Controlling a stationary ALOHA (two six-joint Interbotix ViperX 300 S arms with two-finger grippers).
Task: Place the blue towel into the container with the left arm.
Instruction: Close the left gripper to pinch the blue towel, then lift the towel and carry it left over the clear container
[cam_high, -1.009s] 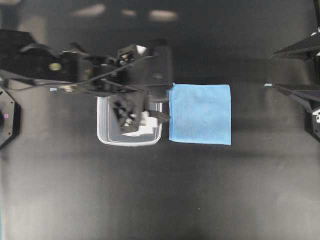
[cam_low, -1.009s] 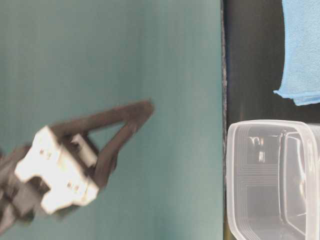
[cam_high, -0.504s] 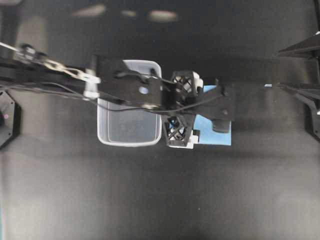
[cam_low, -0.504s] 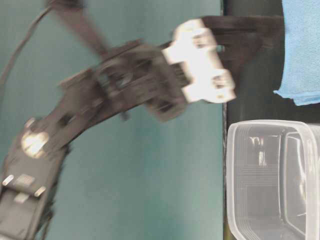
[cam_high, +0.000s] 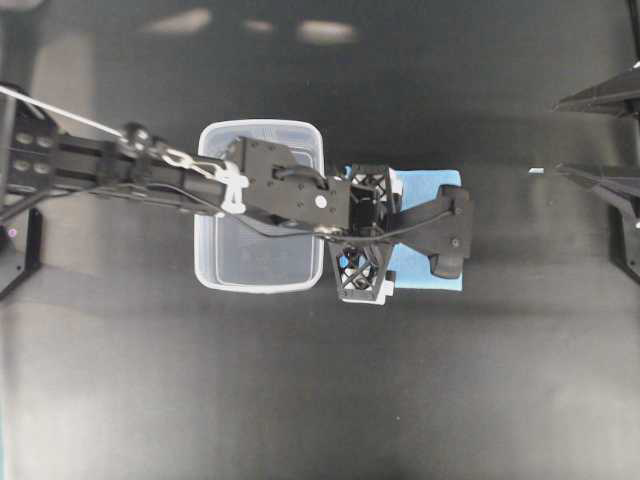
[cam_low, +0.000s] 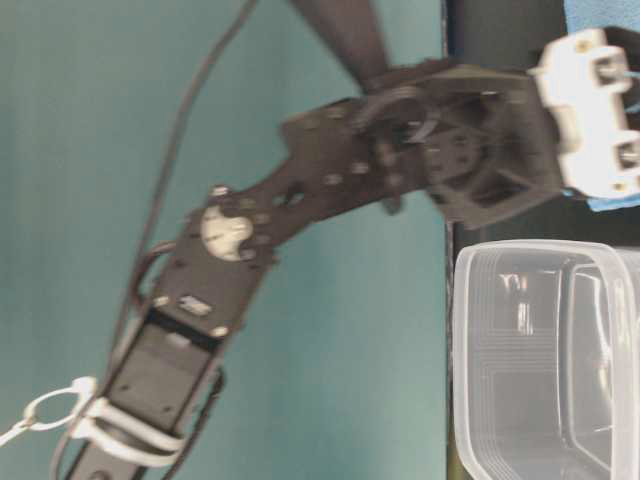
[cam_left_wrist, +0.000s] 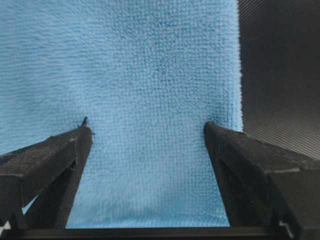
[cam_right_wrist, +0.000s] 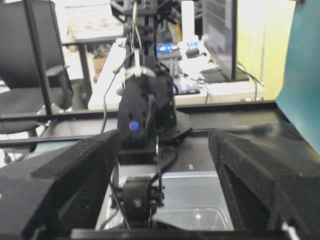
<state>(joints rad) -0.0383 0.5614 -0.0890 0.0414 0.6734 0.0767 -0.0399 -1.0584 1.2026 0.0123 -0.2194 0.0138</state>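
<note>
The blue towel (cam_left_wrist: 150, 75) lies flat on the black table, just right of the container (cam_high: 205, 240); in the overhead view the arm hides most of it. My left gripper (cam_left_wrist: 146, 130) is open and low over the towel's side nearest the container. Its two black fingers stand wide apart with cloth between them, and one tip is near the towel's edge. From table level the gripper's white bracket shows beside a sliver of the towel (cam_low: 606, 203). The clear container (cam_low: 540, 360) is empty and upright. My right gripper (cam_high: 552, 140) is open at the far right edge, holding nothing.
Bare black table (cam_left_wrist: 280, 75) borders the towel. The left arm (cam_high: 150, 170) stretches across the container's top from the left. The right wrist view looks along the table at the left arm (cam_right_wrist: 145, 115) and the container (cam_right_wrist: 200, 200). A teal wall (cam_low: 250, 120) stands behind.
My left arm swung right from above the container to over the towel and came down toward it, still open. The towel, the container and the right arm have not moved.
</note>
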